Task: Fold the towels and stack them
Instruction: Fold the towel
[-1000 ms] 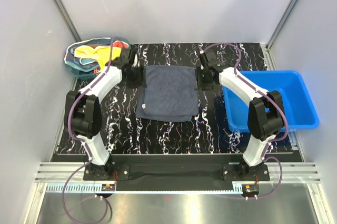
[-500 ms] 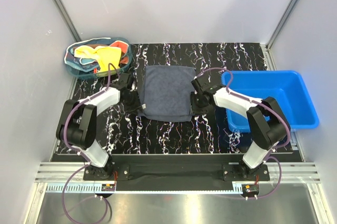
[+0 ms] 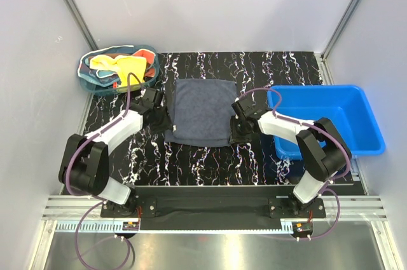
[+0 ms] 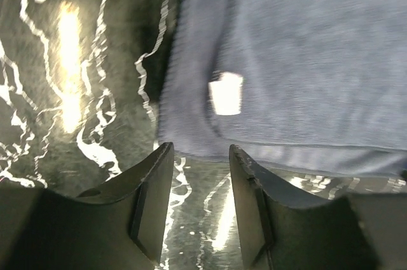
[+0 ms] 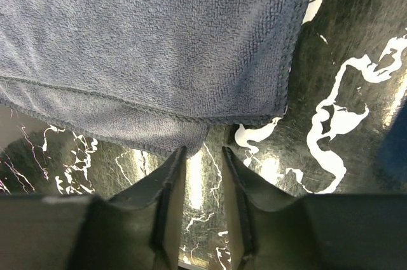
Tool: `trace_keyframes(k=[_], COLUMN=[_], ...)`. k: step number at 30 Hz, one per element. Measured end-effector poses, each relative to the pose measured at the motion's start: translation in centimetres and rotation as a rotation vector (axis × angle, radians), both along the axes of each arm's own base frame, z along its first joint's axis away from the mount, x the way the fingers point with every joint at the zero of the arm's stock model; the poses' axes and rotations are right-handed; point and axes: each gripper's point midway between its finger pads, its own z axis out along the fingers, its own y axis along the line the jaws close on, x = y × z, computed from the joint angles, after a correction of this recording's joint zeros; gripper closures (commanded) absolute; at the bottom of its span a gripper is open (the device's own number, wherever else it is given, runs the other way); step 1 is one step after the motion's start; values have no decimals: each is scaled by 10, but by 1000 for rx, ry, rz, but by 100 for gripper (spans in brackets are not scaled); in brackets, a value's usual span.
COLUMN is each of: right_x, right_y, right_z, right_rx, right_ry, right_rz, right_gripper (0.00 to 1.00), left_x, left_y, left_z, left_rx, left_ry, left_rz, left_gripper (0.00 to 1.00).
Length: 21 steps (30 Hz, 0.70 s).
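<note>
Left gripper [image 4: 200,155]: jaws moderately apart, nothing between them; bare marbled table [image 4: 76,124] beneath the tips and off to one side.
Dark grey-blue towel [image 4: 305,60]: folded flat, corner hem just ahead of the tips, white tag [image 4: 226,92] beyond the hem.
Right gripper [image 5: 203,155]: jaws narrowly apart, empty; the towel's layered corner is just ahead, with open table alongside.
Blue bin [image 3: 331,117]: near this gripper's outer side.
Basket [image 3: 84,74] of coloured towels [image 3: 127,65]: behind the left gripper, apart.
</note>
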Motion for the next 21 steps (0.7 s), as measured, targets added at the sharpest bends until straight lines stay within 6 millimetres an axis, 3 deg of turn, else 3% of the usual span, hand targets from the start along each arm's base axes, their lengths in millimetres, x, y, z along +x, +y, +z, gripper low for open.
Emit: trace_keyframes(k=[4,9,14,21], right_x=[1,2,0,-3], right_y=[-1,-9,-23,-36], right_z=[-1,-3,-8,-7], right_rx=[-6,-49,-118,-180], right_ry=[-5,-14,-12,-16], right_rz=[-4,-18,-30,-33], right_gripper=[80,92,95,95], left_x=[14,16,14,15], left_y=[-9,-17,-20,-21], left_z=[8,-12,-17,-19], left_rx=[-22,-33,-27,-22], left_ry=[-27,26,39,40], left_rz=[-17,-33,-42,-38], left_gripper=[55,54,55,67])
